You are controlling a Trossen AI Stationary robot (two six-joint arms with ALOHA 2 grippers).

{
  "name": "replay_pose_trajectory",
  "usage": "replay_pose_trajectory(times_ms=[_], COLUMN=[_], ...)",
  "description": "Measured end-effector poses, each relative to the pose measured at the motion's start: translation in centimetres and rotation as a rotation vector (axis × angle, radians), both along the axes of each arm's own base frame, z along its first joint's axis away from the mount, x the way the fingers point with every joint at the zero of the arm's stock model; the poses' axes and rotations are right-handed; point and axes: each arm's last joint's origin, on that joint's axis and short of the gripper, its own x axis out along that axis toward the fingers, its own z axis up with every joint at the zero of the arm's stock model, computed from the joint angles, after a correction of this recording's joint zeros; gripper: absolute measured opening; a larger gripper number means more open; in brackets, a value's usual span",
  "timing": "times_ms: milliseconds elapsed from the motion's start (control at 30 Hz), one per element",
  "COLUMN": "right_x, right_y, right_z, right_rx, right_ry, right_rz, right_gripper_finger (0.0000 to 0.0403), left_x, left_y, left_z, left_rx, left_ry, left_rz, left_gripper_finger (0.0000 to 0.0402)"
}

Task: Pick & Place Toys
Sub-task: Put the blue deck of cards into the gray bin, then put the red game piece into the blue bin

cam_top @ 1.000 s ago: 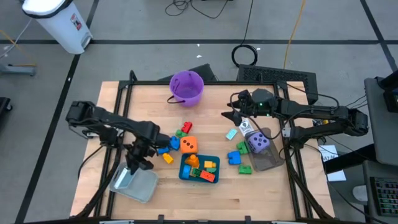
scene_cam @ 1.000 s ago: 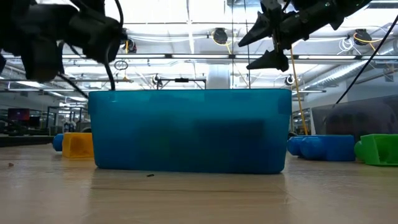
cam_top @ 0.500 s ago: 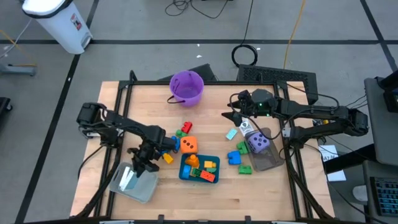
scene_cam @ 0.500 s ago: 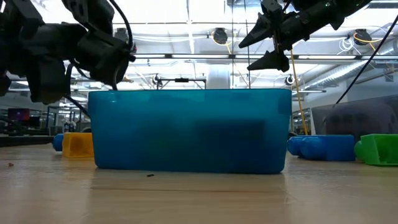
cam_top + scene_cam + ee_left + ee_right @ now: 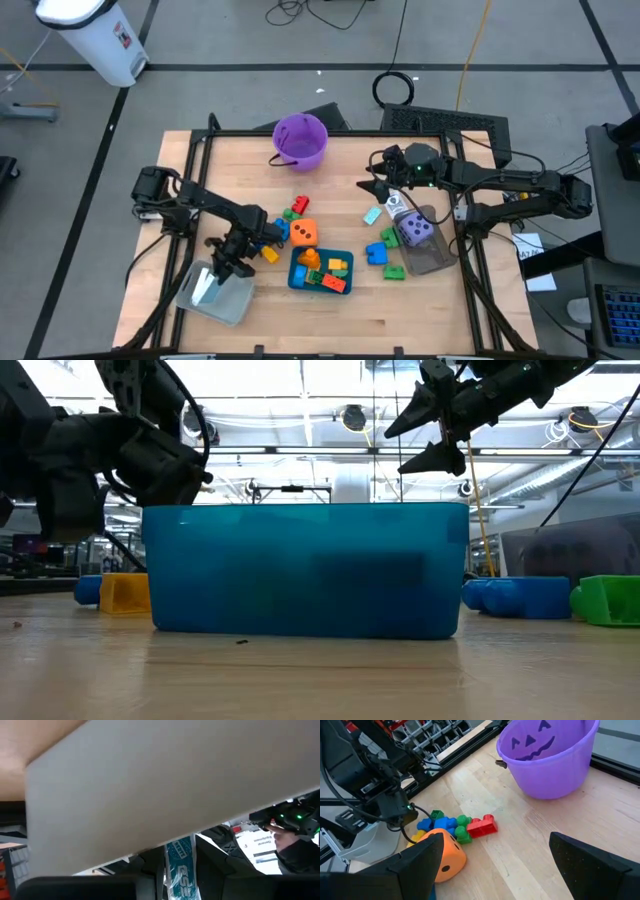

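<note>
- Two tools share the work: the left tool (image 5: 222,267) hangs over the far edge of the clear tray (image 5: 232,302), fingers pressed together, and in the left wrist view a white-and-blue card (image 5: 179,868) shows between them, so it looks pinched.
- One card (image 5: 205,290) already lies in that tray, just below the tool, which suggests the step in hand is dropping cards there.
- The next move, as I judge it, is to spread the fingers over the tray's middle so the card falls inside and not on the rim.
- The right tool (image 5: 371,183) waits spread wide and empty, above the counter (image 5: 420,310); the purple die (image 5: 416,231) sits in the grey tray (image 5: 432,257) in front and to the right of it.
- Just beside the left tool, on its inner side, lie a yellow brick (image 5: 269,254) and blue bricks (image 5: 274,231), then the orange die (image 5: 304,233); green and red bricks (image 5: 474,826) sit past that.
- The teal tray (image 5: 296,279), near the left tool, already holds several bricks.
- Loose blue and green bricks (image 5: 383,255) lie between the teal and grey trays; the purple bucket (image 5: 299,139) stands well apart.
- The yellow brick and the clear tray's rim are the likeliest snags for the left arm.
</note>
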Motion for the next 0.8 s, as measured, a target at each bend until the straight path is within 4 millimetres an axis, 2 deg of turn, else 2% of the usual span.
replay_pose_trajectory(times_ms=[100, 433, 567, 800], right_x=[0.0, 0.0, 0.0, 0.0], right_y=[0.0, 0.0, 0.0, 0.0], right_z=[0.0, 0.0, 0.0, 0.0], right_rx=[-0.003, -0.003, -0.003, -0.005], right_ry=[0.002, 0.002, 0.002, 0.002], right_rz=[0.001, 0.002, 0.002, -0.002], right_gripper_finger=[0.0357, 0.0357, 0.0357, 0.0357], left_x=[0.0, 0.0, 0.0, -0.3], left_y=[0.0, 0.1, 0.0, 0.3], left_z=[0.0, 0.0, 0.1, 2.2], left_rx=[0.024, 0.029, -0.01, -0.081], left_ry=[0.002, 0.002, -0.002, -0.017], left_rz=[-0.014, -0.016, -0.001, 0.051], left_gripper_finger=[0.009, 0.0155, 0.017, 0.0183])
